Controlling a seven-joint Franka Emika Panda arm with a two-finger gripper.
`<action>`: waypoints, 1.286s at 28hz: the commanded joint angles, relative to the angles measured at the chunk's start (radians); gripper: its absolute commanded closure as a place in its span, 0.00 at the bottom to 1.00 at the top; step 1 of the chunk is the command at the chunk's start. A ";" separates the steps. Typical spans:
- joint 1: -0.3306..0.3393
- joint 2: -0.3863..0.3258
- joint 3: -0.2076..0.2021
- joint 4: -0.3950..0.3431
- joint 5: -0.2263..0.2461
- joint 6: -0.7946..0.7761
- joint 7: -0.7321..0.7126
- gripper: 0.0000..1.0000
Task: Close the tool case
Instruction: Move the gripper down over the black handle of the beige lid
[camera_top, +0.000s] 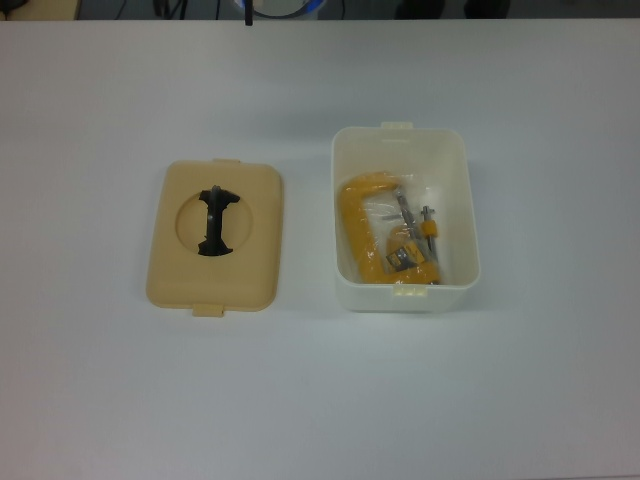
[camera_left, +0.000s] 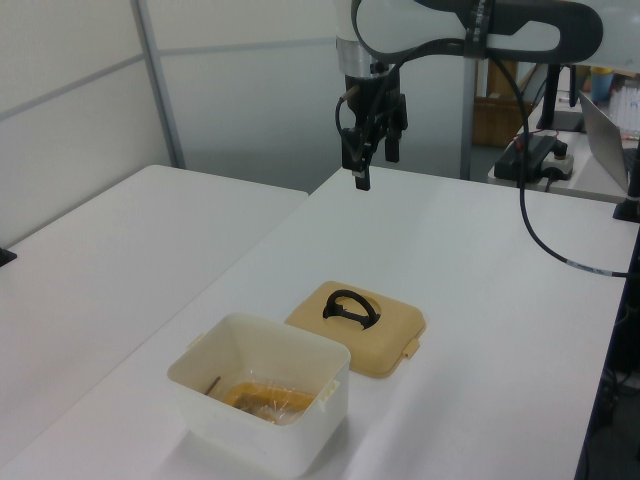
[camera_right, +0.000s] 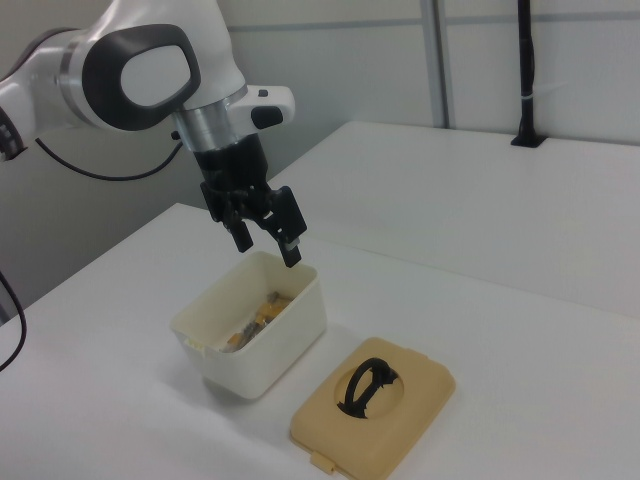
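The tool case's white translucent box (camera_top: 402, 134) stands open on the white table, right of centre in the top view. Its tan lid (camera_top: 256, 272) lies flat beside it on the top view's left, separate, with the black handle (camera_top: 215, 222) up in a round recess. A yellow clamp (camera_top: 355, 215) lies inside the box. My gripper (camera_left: 375, 164) hangs open and empty high above the table, well clear of the box (camera_left: 250, 432) and the lid (camera_left: 388, 338). In the right view the gripper (camera_right: 267, 247) appears above the box (camera_right: 278, 340), and the lid (camera_right: 405, 410) lies nearer the camera.
White tabletop (camera_top: 320, 400) surrounds both parts. A second white table (camera_left: 90, 260) adjoins it on the left view's left. A black cable (camera_left: 545, 235) trails from the arm across the left view's right, and a laptop edge (camera_left: 612, 125) stands behind it.
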 joint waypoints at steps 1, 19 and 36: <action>0.001 -0.013 -0.005 -0.016 0.035 -0.002 0.004 0.00; -0.007 0.053 -0.005 -0.025 0.062 0.052 -0.001 0.00; -0.023 0.167 -0.007 -0.140 0.038 0.323 0.005 0.00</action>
